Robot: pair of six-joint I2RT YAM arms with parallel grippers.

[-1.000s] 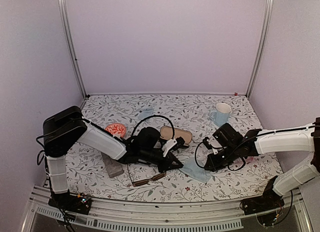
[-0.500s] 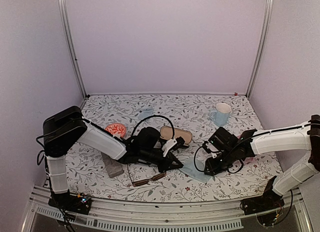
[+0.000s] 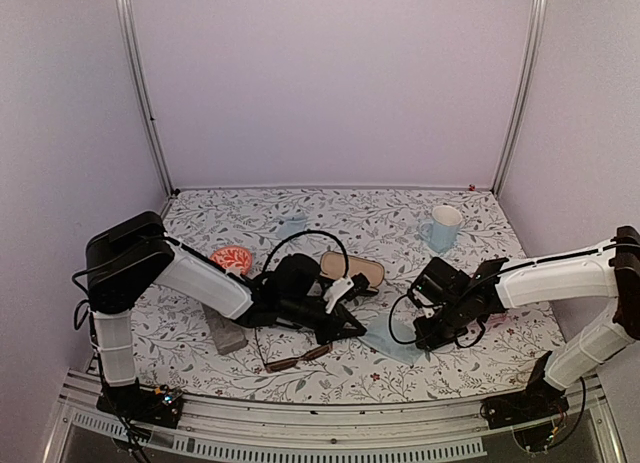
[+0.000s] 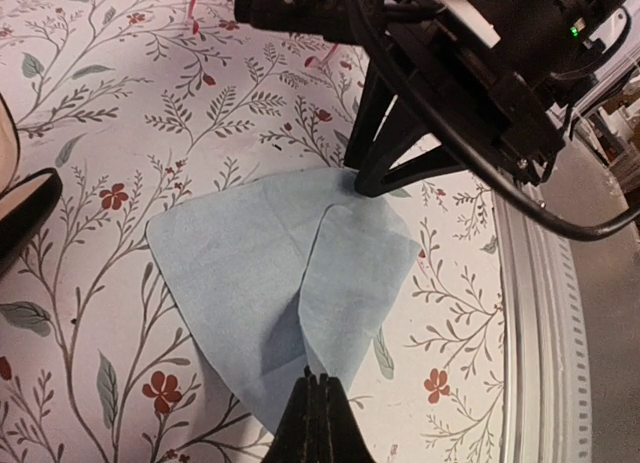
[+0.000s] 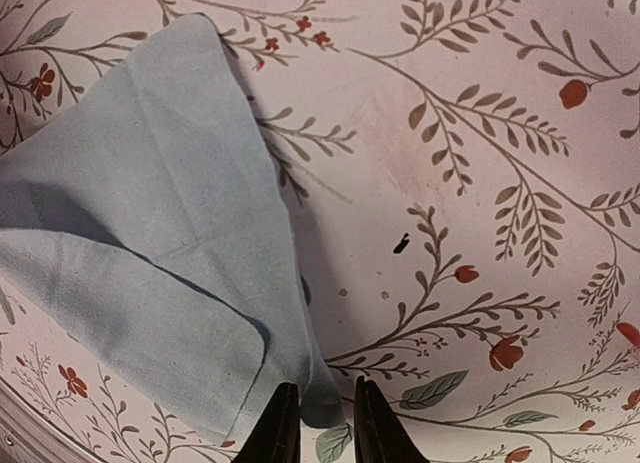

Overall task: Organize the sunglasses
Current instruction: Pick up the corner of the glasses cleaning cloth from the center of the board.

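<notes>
Near the front of the table (image 3: 380, 218), brown sunglasses (image 3: 297, 359) lie flat, close to the left gripper (image 4: 315, 423), whose jaws are fully closed at the edge of a blue cloth (image 4: 250, 273). Opposite, the right gripper (image 5: 316, 428) holds its jaws narrowly apart over that cloth's corner.

A: Where is passage left?
B: Over bare floral tablecloth (image 3: 370, 218) at the back. The centre is barred by 2 arms (image 3: 215, 283), an open black oval case (image 3: 352, 271), a pale-blue cloth (image 3: 388, 341) and brown-framed sunglasses (image 3: 297, 359).
</notes>
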